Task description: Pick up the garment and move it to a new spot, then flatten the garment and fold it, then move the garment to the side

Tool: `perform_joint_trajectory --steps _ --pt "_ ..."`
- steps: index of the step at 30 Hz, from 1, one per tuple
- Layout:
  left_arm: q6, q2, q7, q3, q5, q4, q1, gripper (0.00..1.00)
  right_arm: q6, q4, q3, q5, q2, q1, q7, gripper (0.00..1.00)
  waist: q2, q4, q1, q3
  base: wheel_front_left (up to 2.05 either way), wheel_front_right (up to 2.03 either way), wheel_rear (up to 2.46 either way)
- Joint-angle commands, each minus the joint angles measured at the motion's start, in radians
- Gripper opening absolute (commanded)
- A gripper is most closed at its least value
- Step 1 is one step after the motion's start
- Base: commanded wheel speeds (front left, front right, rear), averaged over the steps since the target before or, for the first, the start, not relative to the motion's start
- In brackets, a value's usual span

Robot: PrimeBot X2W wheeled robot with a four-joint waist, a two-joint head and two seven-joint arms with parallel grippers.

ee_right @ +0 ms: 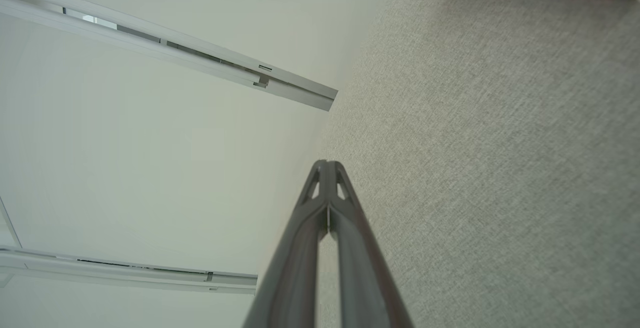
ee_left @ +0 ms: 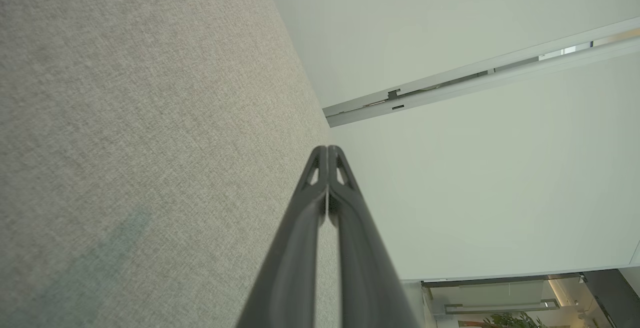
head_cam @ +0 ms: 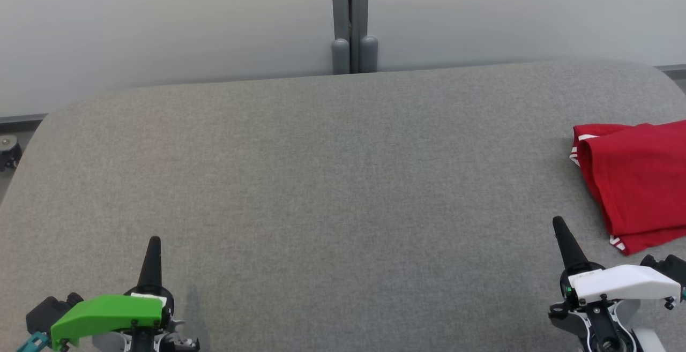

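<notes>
grippers rest nearest, left gripper [head_cam: 153,242] and right gripper [head_cam: 559,223] both clenched on nothing; beyond the right one the red garment [head_cam: 638,180] (white trim, apparently folded) lies at the grey table's [head_cam: 343,180] right side. the move-aside step looks done, so the next move calls for no further grasp

Garment [head_cam: 635,180] on table's [head_cam: 321,180] right side

Grey fabric-covered table [head_cam: 321,170] before pale wall panels [head_cam: 161,20] (a grey post [head_cam: 350,20] stands between them).
</notes>
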Motion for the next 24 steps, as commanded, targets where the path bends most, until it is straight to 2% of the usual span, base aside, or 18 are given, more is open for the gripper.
perform_joint_trajectory --steps 1,24 --pt "-0.007 0.005 0.006 0.007 -0.021 -0.008 -0.023 0.00 0.000 -0.011 -0.005 0.025 -0.006 -0.014 0.009 0.00 0.0000 0.000 0.0000 0.000 0.00 0.00 0.00" --pt "-0.015 0.006 0.057 0.037 -0.183 -0.016 -0.049 0.00 0.000 -0.018 -0.024 0.210 -0.007 -0.026 0.059 0.00 0.0000 0.001 0.0000 0.000 0.00 0.00 0.00"
